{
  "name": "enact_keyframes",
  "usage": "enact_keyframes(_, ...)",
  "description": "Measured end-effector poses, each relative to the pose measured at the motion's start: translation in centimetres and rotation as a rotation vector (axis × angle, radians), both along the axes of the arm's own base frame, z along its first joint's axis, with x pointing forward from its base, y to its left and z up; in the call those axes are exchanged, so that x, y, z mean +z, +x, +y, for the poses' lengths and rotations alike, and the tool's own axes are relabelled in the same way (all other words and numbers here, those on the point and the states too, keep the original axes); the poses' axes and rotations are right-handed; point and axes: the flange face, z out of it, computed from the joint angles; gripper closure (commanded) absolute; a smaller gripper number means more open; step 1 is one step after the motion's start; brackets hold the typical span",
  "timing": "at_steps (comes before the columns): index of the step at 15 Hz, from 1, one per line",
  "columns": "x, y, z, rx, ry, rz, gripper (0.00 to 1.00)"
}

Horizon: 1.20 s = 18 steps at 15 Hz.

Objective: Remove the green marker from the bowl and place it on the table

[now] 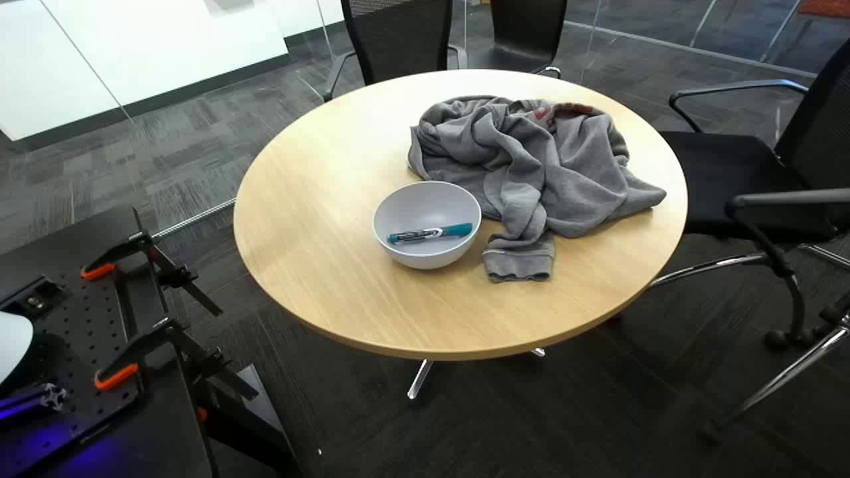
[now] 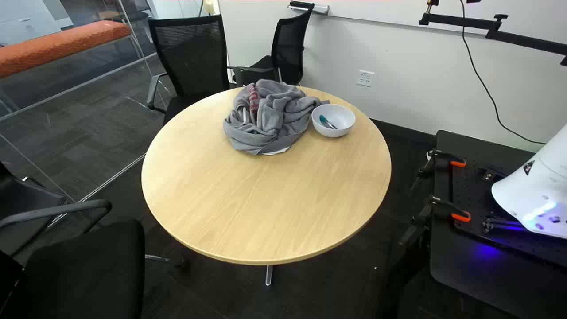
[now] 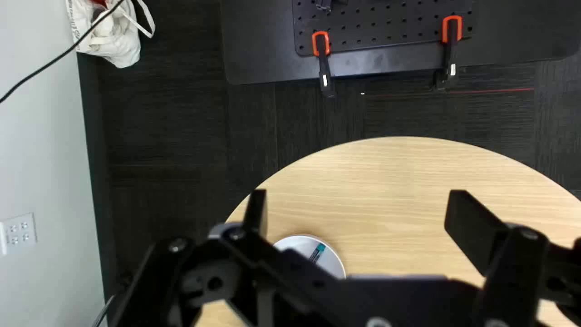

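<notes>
My gripper (image 3: 357,211) is hanging above the table (image 3: 399,181), jaws standing wide apart, holding and touching nothing I am seeing. Lower and toward the left in the wrist view, the marker (image 3: 317,252) is lying in the bowl (image 3: 298,246), one end hiding behind my gripper. Its long axis is slanting steeply across the line between the jaws, so I am judging the coming move as a sideways shift and descent, with little turning. The bowl is sitting on the table; just beside it, farther from my arm's base (image 2: 542,190), the sweater (image 1: 531,166) is lying bunched.
</notes>
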Motion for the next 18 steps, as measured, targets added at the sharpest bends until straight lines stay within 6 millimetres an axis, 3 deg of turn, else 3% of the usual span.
enact_keyframes(10,0.2,0.5,-0.1,-0.020,-0.002,-0.038,0.00)
enact_keyframes(13,0.0,1.9,-0.7,-0.076,-0.005,-0.111,0.00)
enact_keyframes(18,-2.0,6.0,-3.3,-0.227,-0.007,-0.238,0.00)
